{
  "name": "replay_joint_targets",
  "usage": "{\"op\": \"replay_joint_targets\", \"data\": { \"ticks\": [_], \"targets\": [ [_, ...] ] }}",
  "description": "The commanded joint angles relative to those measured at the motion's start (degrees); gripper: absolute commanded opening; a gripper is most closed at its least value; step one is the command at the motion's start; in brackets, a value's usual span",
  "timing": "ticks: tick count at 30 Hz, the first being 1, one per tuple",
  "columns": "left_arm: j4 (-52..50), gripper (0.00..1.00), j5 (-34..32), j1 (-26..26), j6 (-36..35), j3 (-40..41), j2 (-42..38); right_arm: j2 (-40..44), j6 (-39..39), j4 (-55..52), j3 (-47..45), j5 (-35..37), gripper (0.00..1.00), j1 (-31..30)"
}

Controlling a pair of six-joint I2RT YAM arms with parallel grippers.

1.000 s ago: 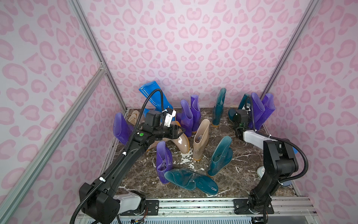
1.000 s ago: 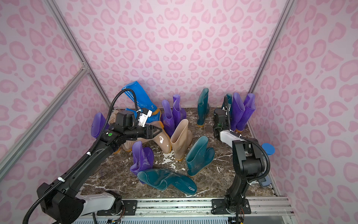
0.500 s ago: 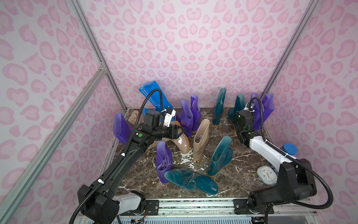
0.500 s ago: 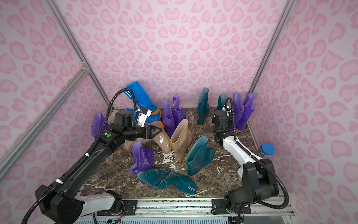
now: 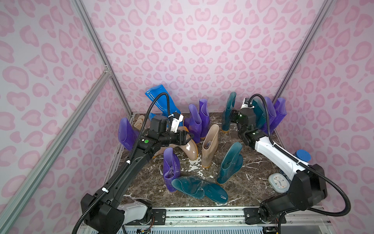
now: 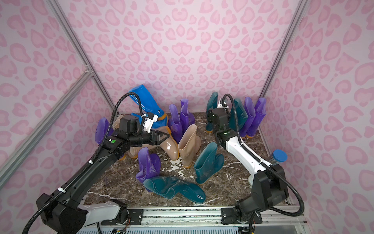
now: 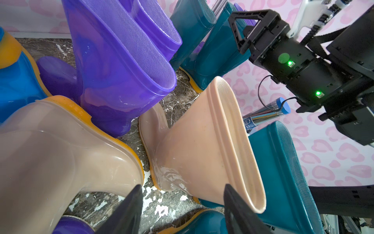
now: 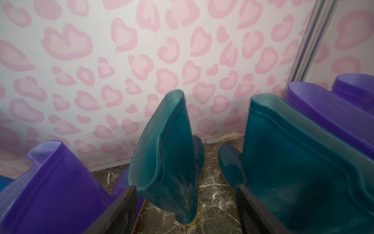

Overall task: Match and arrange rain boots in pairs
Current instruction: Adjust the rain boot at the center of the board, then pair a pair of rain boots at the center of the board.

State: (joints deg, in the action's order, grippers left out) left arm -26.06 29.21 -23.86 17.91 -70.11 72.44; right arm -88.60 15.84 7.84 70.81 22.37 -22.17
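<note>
Straight ahead of the left gripper (image 7: 183,187), the wrist cam shows an upright beige boot (image 7: 202,145) with its ribbed cuff just beside one finger. A tipped-over beige boot (image 7: 60,145) sits by the other finger. The fingers are spread with marble floor (image 7: 162,206) and part of a teal boot showing between them, so it's hanging loose and gripping nothing. Just past those two stand the purple boots (image 7: 121,66), side by side.

You don't get that gap nearly as clearly from above. A top view does catch the white clock (image 5: 278,182) at the front right by the right arm's base, though, and neither wrist cam sees that.

Over at the right gripper (image 8: 186,187) the fingers are spread wide too. A dark teal boot (image 8: 174,154) stands upright between them. Its cuff is right up against one finger (can't tell if it's touching) and well clear of the other. A second teal boot (image 8: 293,162) stands just outside that finger, with the corner purple boots (image 8: 323,113) beyond it. In both top views the fingertips are hidden behind the wrist.

Everything's glossy rubber with orange-tan soles, and the teal one has whitish scuffs down its shaft.
</note>
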Motion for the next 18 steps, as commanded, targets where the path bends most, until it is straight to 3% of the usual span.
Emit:
{"op": "replay_joint_targets", "data": {
  "ticks": [1, 4, 6, 9, 13, 14, 18],
  "targets": [
    [-0.3, 0.65, -0.4, 0.0, -0.9, -0.5, 0.1, -3.7, 0.0, 0.8, 2.6, -3.1, 0.85, 0.1],
    [-0.4, 0.65, -0.6, 0.0, -0.9, -0.5, 0.1, -8.4, -0.2, -1.4, 7.6, -4.8, 0.87, 0.7],
    [-0.4, 0.65, -0.6, 0.0, -1.1, -0.6, 0.2, -11.7, 0.3, -2.9, 11.2, -2.0, 0.87, 1.0],
    [-0.5, 0.65, -0.6, 0.0, -1.1, -0.6, 0.2, -15.2, -0.8, -4.7, 14.9, 2.4, 0.63, 1.6],
    [-0.7, 0.65, -0.7, 0.0, -1.3, -0.7, 0.1, -14.2, -3.3, -4.1, 15.0, 6.2, 0.07, 2.4],
    [-0.6, 0.65, -0.7, 0.0, -1.3, -0.6, 0.1, -13.3, -3.4, -4.3, 14.7, 6.2, 0.0, 3.1],
    [-0.5, 0.65, -0.6, 0.0, -1.2, -0.6, 0.3, -8.6, -4.4, -2.9, 11.2, 5.2, 0.0, 6.1]
  ]
}}
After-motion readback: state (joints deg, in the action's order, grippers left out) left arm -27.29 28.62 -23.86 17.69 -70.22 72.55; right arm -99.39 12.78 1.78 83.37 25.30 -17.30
